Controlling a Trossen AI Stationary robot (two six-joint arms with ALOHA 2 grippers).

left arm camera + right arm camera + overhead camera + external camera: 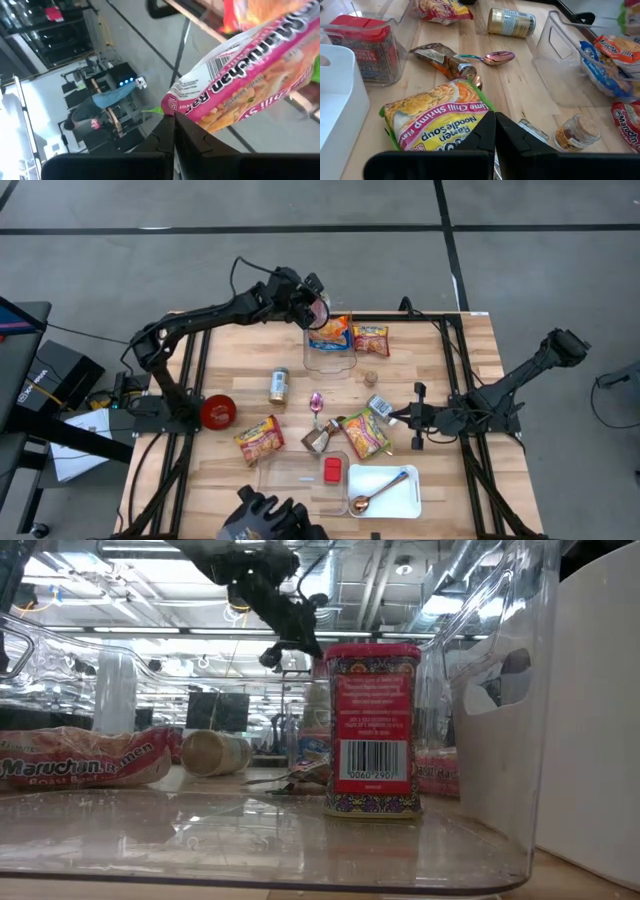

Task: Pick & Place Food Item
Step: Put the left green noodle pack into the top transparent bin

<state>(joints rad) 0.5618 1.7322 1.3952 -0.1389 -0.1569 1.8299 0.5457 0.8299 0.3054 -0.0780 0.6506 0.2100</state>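
While the left gripper pinches a pink ramen packet over the far clear bin, the right arm waits low.

Held by its crimped end between closed fingers, the packet hangs free, which I judge suits a drop into the bin where a blue and an orange packet already lie. Left of centre on the pale wooden table sit a red round tin, a ramen pack and a gold can; then a pink spoon, a near clear bin with a red box, and a white tray holding a copper spoon. The right gripper rests with fingers together and empty, just beside a lime shrimp noodle pack. Grey floor surrounds the table; a standing person shows far off among workshop desks.
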